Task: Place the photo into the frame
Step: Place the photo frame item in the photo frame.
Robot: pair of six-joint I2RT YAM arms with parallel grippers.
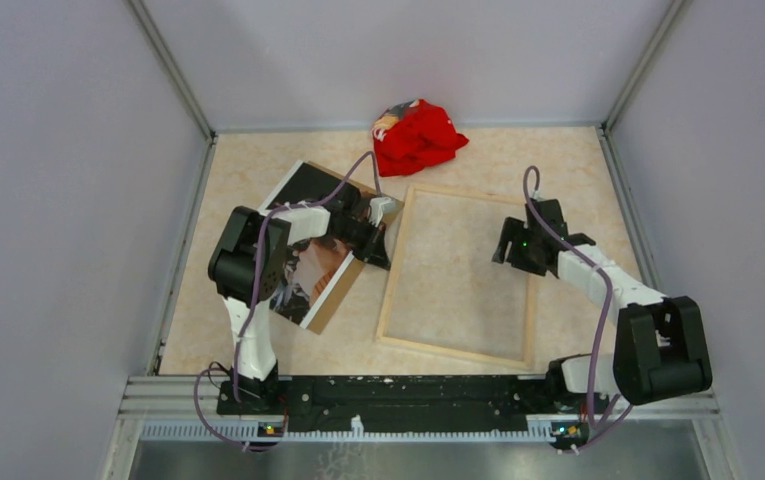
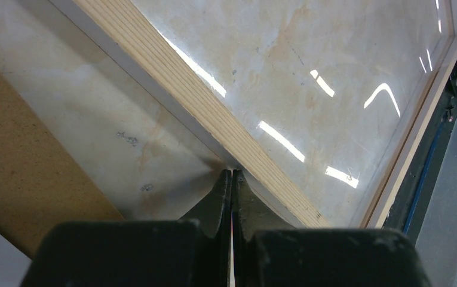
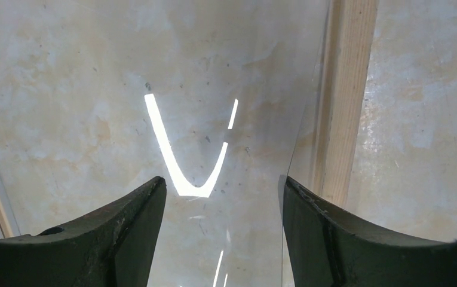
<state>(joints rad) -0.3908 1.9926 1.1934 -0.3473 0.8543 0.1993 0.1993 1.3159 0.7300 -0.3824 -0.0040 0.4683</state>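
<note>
The frame (image 1: 455, 352) lies flat mid-table with its pale wood back edges up and the table showing through its clear pane. The photo (image 1: 310, 283), dark with orange and white patches, lies left of it, partly hidden under my left arm. My left gripper (image 1: 388, 260) is shut, its tips down at the outer side of the frame's left rail (image 2: 214, 101); nothing shows between the fingers (image 2: 232, 173). My right gripper (image 1: 506, 245) hangs open over the pane, just inside the frame's right rail (image 3: 345, 89), and its jaws (image 3: 223, 191) hold nothing.
A brown backing board (image 1: 336, 300) lies under the photo and shows at the left of the left wrist view (image 2: 17, 149). A crumpled red cloth (image 1: 416, 135) sits at the back wall. Grey walls enclose the table on three sides.
</note>
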